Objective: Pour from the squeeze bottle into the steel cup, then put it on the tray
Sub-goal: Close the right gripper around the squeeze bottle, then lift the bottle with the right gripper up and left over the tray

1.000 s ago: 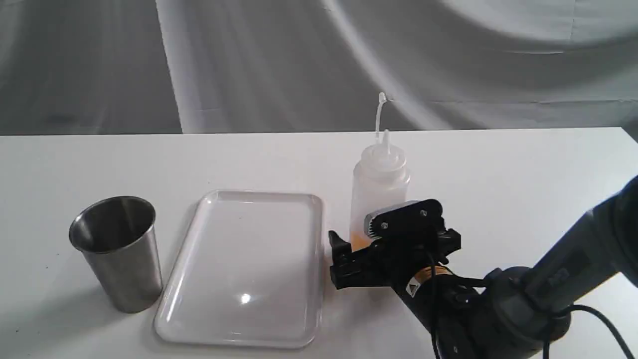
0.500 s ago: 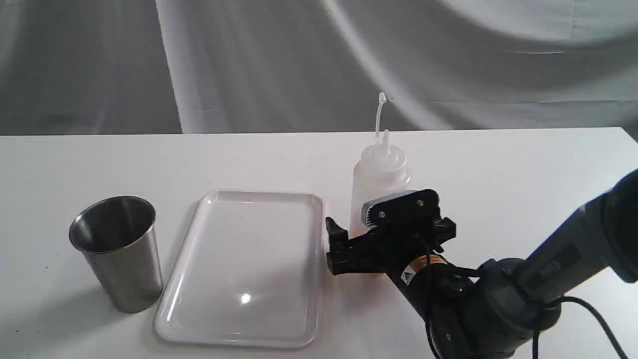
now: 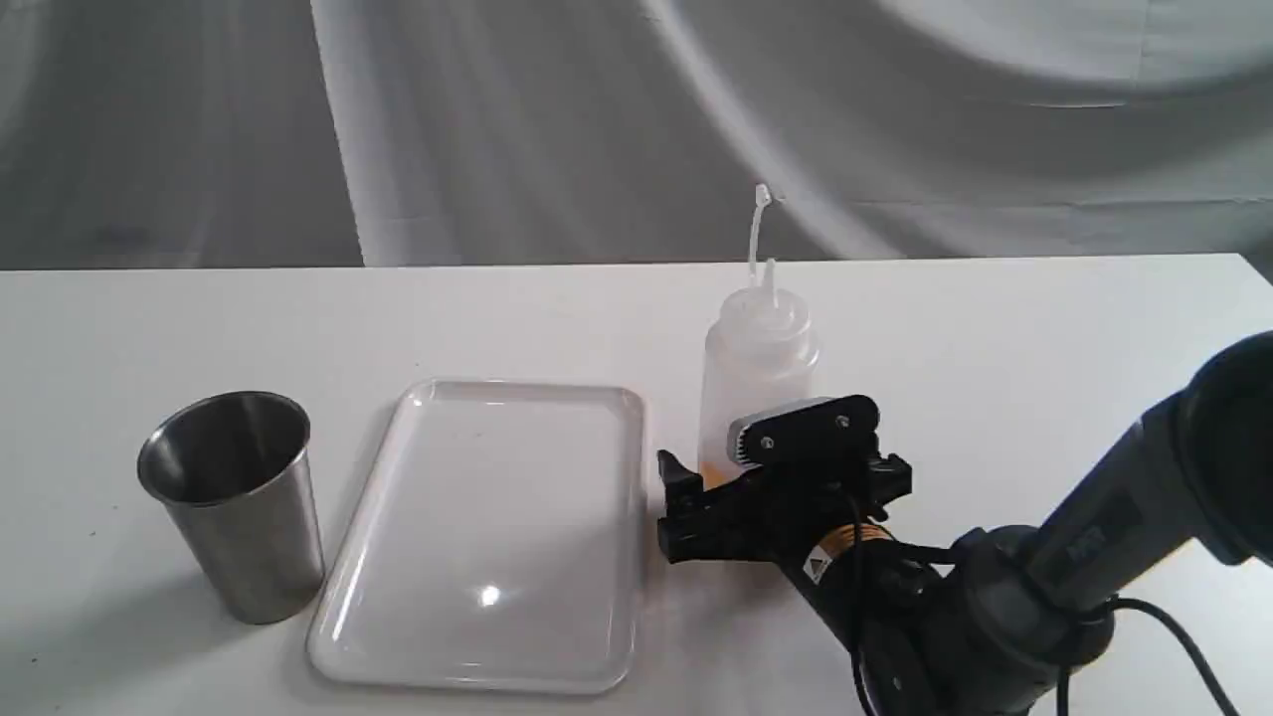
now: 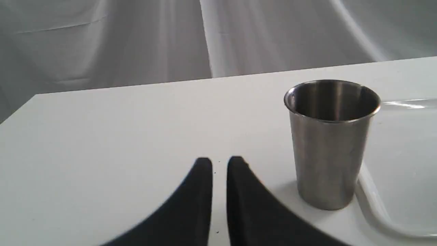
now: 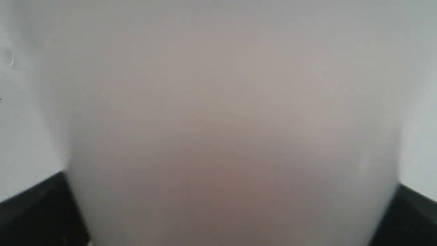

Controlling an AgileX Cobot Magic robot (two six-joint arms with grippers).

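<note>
The squeeze bottle [image 3: 758,368] stands upright on the table just right of the tray [image 3: 487,537], with orange-yellow liquid low in it and its cap strap sticking up. My right gripper [image 3: 701,459] is open, its fingers on either side of the bottle's lower body; in the right wrist view the bottle [image 5: 232,119] fills the picture between the two black fingers [image 5: 37,212]. The steel cup [image 3: 234,502] stands upright left of the tray. Only the left wrist view shows my left gripper [image 4: 219,160], which is shut and empty, well above the table beside the cup [image 4: 329,143].
The white table [image 3: 995,338] ends at a back edge in front of a grey cloth backdrop. The right arm [image 3: 1094,557] comes in from the lower right corner with a black cable hanging off it.
The right gripper rose a little, then came down again at the bottle's lower body. The bottle, cup and tray have stayed in place.
</note>
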